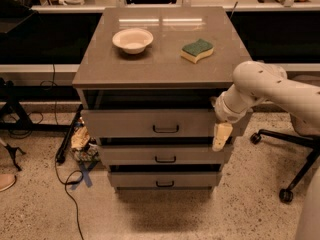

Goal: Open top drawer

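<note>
The top drawer (150,122) is the widest of three grey drawers under a grey cabinet top. It has a small black bar handle (166,129) at its centre. Its front stands out a little from the cabinet, with a dark gap above it. My gripper (221,136) hangs at the right end of the top drawer's front, well right of the handle. It points down, its cream fingers reaching to the gap above the middle drawer (165,155). My white arm comes in from the right.
A cream bowl (132,39) and a green-and-yellow sponge (197,50) lie on the cabinet top (160,64). The bottom drawer (164,179) is the narrowest. Cables and clutter (80,144) lie on the floor at left. An office chair base (285,149) stands at right.
</note>
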{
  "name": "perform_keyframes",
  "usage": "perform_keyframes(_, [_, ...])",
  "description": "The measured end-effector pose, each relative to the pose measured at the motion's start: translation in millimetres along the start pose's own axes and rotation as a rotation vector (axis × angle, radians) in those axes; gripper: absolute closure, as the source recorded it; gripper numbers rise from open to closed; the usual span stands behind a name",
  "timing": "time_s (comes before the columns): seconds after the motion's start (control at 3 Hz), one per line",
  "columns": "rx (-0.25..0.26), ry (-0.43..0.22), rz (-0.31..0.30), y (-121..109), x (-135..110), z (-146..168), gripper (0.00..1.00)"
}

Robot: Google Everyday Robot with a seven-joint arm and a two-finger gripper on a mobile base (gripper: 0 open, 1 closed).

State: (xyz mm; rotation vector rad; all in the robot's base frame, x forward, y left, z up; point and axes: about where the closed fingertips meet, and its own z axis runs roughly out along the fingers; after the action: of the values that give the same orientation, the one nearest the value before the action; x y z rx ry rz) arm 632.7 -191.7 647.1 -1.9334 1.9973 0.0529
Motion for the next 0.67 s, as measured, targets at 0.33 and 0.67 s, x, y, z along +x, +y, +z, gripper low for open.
perform_keyframes(0.33, [-0.049, 0.007, 0.008, 8.9, 5.7, 6.4, 0.0])
perform_keyframes(0.67, [-0.113, 0.023, 0.02, 24.4, 12.2, 14.8, 0.0])
